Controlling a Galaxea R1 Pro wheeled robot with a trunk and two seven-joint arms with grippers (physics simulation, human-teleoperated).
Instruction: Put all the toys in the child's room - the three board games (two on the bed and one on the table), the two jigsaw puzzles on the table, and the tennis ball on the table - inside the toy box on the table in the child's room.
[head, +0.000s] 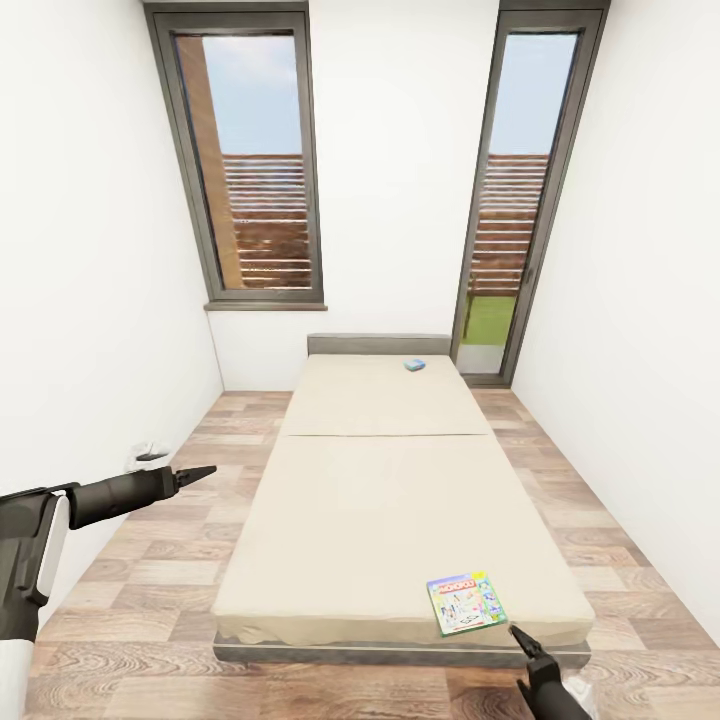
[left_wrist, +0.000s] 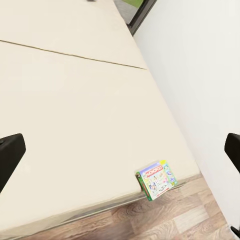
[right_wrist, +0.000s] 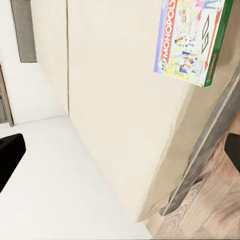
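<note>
A: What are the hands doing?

B: The right gripper (head: 520, 636) hangs empty just off the bed's (head: 330, 560) foot corner; the left gripper (head: 200, 471) hangs over the floor. Both wrist views show their fingers spread wide.

A: And the games?

B: The green-edged board game (head: 465, 603) lies flat near that corner, cover reading "MY MONOPOLY". Likely light, stiff and slick, so pinch an edge. The blue board game (head: 415, 365) lies near the headboard (head: 378, 344).
</note>
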